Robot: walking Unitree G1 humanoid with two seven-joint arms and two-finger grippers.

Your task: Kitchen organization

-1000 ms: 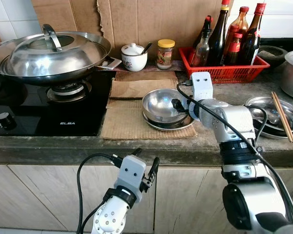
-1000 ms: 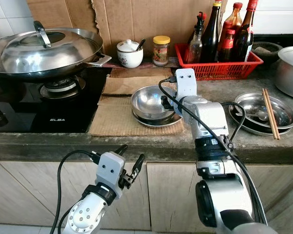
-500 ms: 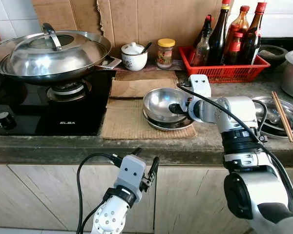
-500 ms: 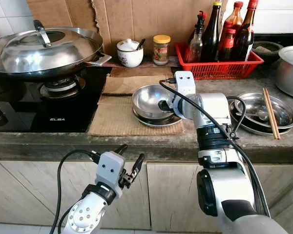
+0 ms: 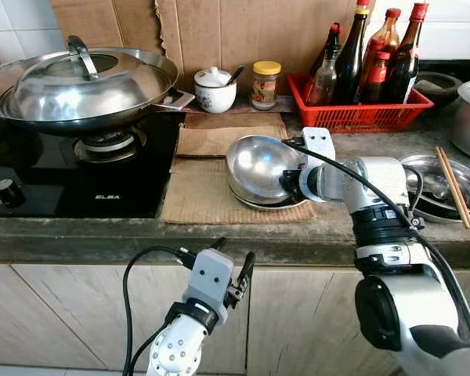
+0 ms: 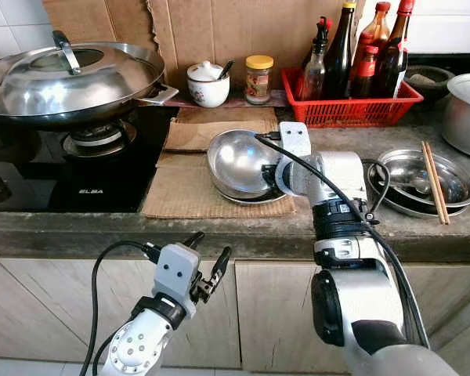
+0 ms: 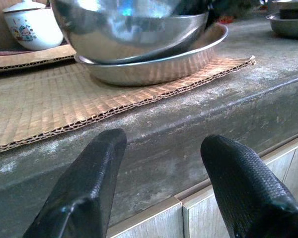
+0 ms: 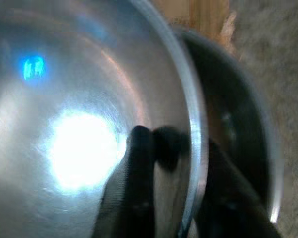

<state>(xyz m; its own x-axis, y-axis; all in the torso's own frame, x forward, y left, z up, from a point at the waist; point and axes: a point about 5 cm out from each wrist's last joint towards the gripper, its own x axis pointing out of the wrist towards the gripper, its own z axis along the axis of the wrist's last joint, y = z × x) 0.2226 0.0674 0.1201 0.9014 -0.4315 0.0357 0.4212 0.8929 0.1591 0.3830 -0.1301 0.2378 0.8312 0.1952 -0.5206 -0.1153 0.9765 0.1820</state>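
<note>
Tilted up now: steel bowl (image 5: 254, 166) (right fingers (image 8: 139, 183) pinching rim)

A rough grey concrete kitchen counter (image 5: 321, 231) runs across the room above pale wooden cabinet doors (image 5: 55, 321). Behind it, torn brown cardboard sheets (image 5: 219, 31) lean against a white tiled wall (image 5: 16, 27). A black glass gas hob (image 5: 63, 184) sits at left.
</note>
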